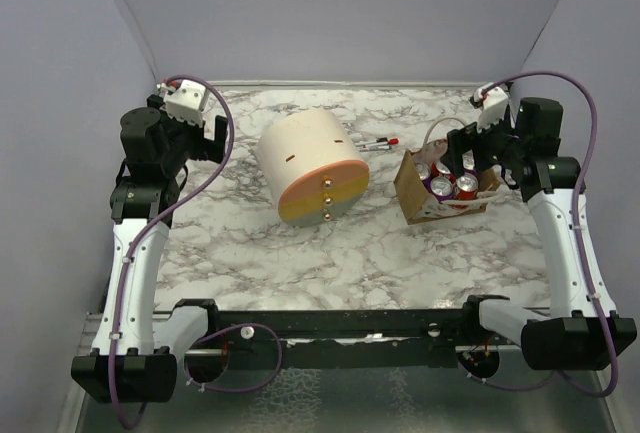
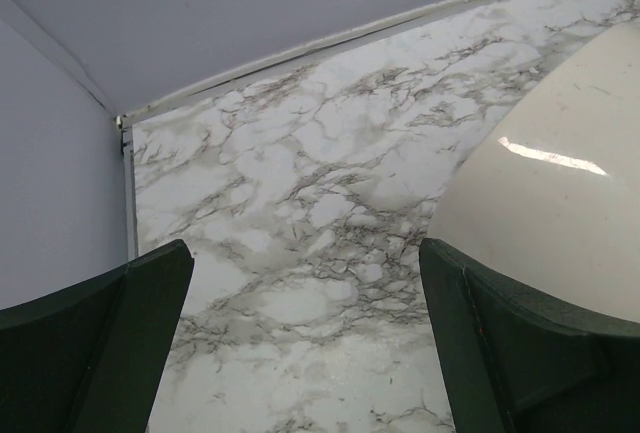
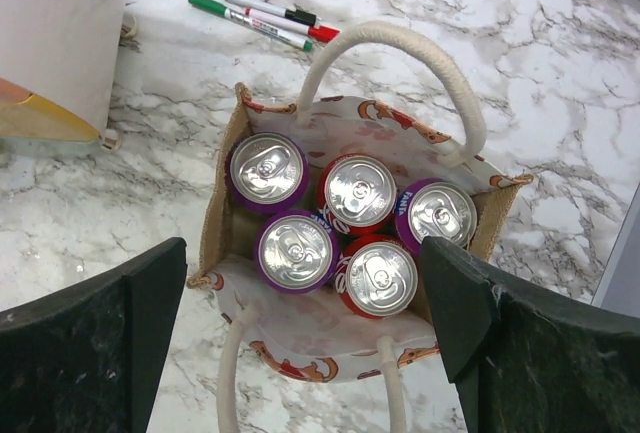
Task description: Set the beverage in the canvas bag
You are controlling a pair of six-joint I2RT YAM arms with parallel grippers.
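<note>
The canvas bag (image 1: 412, 189) stands open at the right of the marble table, tan with pale loop handles. It also shows in the right wrist view (image 3: 222, 185), holding several upright cans, purple (image 3: 295, 251) and red (image 3: 379, 276), tops showing. My right gripper (image 1: 468, 146) (image 3: 300, 328) hangs open and empty just above the bag's mouth, fingers wider than the cans. My left gripper (image 1: 212, 131) (image 2: 305, 338) is open and empty over bare table at the far left, beside the cream cylinder.
A large cream-and-orange cylinder (image 1: 312, 166) (image 2: 560, 193) lies on its side mid-table. Marker pens (image 1: 375, 143) (image 3: 262, 19) lie behind the bag. Grey walls close in the back and sides.
</note>
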